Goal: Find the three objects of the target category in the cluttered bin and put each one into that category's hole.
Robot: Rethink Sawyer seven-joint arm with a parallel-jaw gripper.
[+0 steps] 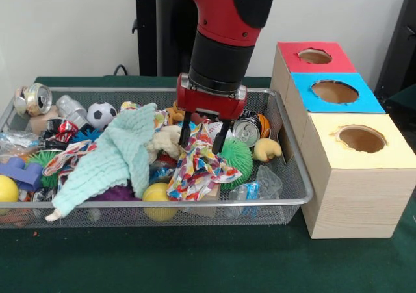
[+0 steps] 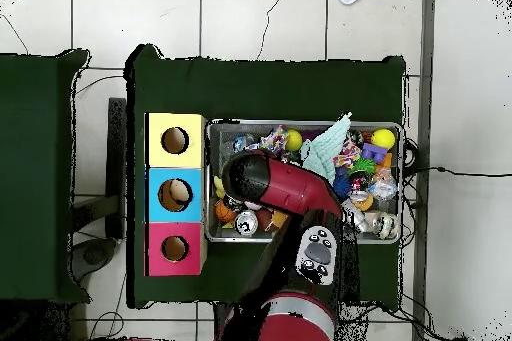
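Green desk lies bare along its near edge, open room before the wire bin. Beside the bin's right end stands the box with yellow, blue and red holes. Inside the bin, the gripper hangs with fingers open over a colourful cloth, amid balls and cans.

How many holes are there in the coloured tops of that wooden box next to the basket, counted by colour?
Red hole: 1
Blue hole: 1
Yellow hole: 1
Total: 3
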